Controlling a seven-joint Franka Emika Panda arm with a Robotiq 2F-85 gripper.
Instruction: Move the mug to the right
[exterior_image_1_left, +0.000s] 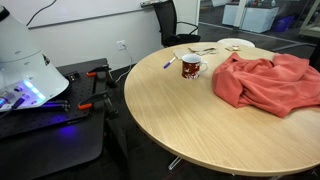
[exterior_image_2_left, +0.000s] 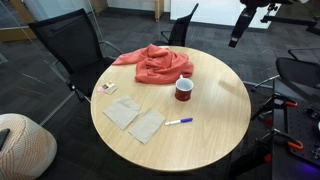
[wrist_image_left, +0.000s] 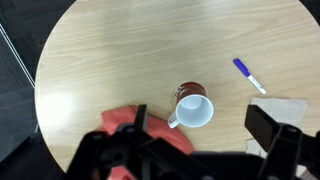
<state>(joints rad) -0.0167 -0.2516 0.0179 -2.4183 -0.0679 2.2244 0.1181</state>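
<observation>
The mug (exterior_image_1_left: 191, 67) is red with a white pattern and stands upright on the round wooden table (exterior_image_1_left: 190, 125). It also shows in an exterior view (exterior_image_2_left: 184, 89) near the table's middle. In the wrist view the mug (wrist_image_left: 193, 108) is seen from above, with its white inside showing and its handle pointing toward the red cloth. My gripper (wrist_image_left: 201, 120) is open and empty, high above the table, with its two fingers spread to either side of the mug. The arm's end (exterior_image_2_left: 242, 24) hangs well above the table.
A crumpled red cloth (exterior_image_2_left: 153, 63) lies beside the mug. A blue-capped marker (exterior_image_2_left: 179, 122) and two brown napkins (exterior_image_2_left: 133, 117) lie on the table. Black chairs (exterior_image_2_left: 68, 50) stand around it. The robot's base equipment (exterior_image_1_left: 30, 75) stands off the table's edge.
</observation>
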